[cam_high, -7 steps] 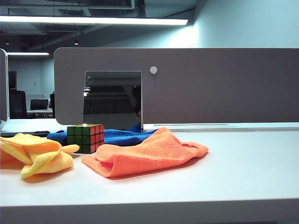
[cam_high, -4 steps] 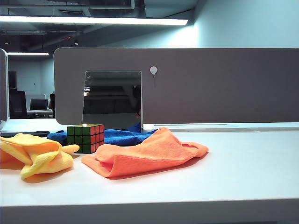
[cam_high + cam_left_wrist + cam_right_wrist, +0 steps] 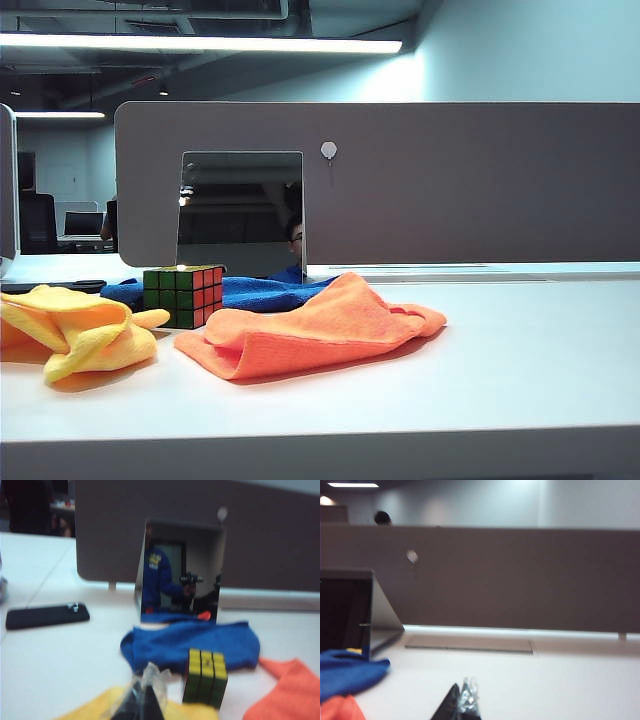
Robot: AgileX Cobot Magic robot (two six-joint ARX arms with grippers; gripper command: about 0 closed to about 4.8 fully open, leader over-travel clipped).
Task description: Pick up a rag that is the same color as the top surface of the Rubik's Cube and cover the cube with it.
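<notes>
On the white table [image 3: 520, 350], the yellow rag [image 3: 75, 330] is seen crumpled at the far left of the exterior view, with the Rubik's Cube [image 3: 183, 296] just beside it, green and red side faces showing. A blue cloth [image 3: 262, 292] lies behind the cube, and an orange cloth [image 3: 320, 328] is spread to its right, before the grey partition [image 3: 450, 180].

Neither arm is seen in the exterior view. In the left wrist view, the left gripper [image 3: 142, 702] is seen with its fingertips pressed together and nothing held; the rag lies just below its tips, the cube just ahead and to one side. In the right wrist view, the right gripper [image 3: 461, 704] is seen drawn together to a point over bare table, well apart from the cloths.
</notes>
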